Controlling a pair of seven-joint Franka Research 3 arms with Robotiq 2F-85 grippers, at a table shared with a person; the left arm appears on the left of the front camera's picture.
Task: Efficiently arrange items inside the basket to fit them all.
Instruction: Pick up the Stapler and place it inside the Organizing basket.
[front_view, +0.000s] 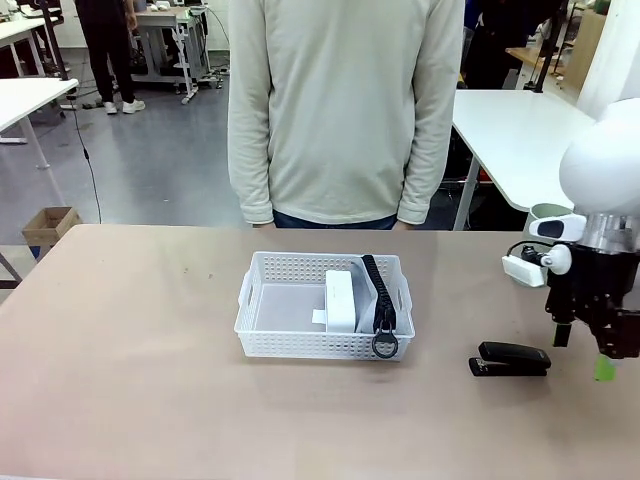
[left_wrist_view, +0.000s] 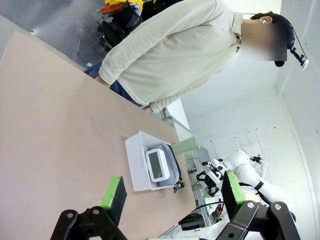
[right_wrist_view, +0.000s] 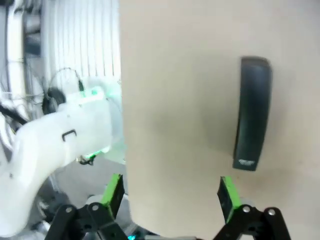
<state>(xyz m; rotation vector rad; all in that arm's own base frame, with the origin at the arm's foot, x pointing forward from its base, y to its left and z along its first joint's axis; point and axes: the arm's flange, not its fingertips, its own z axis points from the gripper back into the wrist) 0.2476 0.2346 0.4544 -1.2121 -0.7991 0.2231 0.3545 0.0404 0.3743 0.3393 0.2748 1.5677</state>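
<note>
Right gripper (front_view: 582, 352) released, empty; small black stapler (front_view: 510, 358) flat on table (front_view: 150, 400) just beside it, on the basket (front_view: 250, 300) side. Left gripper (left_wrist_view: 172, 190) also released, empty; basket well ahead of its fingers (left_wrist_view: 114, 192), containing white block (front_view: 340, 298) and grey pouch (front_view: 382, 300).

Bright, even overhead light, soft shadows; right wrist view perhaps motion-blurred.

The tan table (front_view: 130, 330) carries three things directly. A black stapler (front_view: 510, 358) lies flat just beside the right gripper (front_view: 582, 352), on the side toward the table's middle. The white basket (front_view: 300, 340) sits farther off the same way. A pale green cup (front_view: 543, 213) stands beyond the gripper, partly hidden by the arm.
</note>
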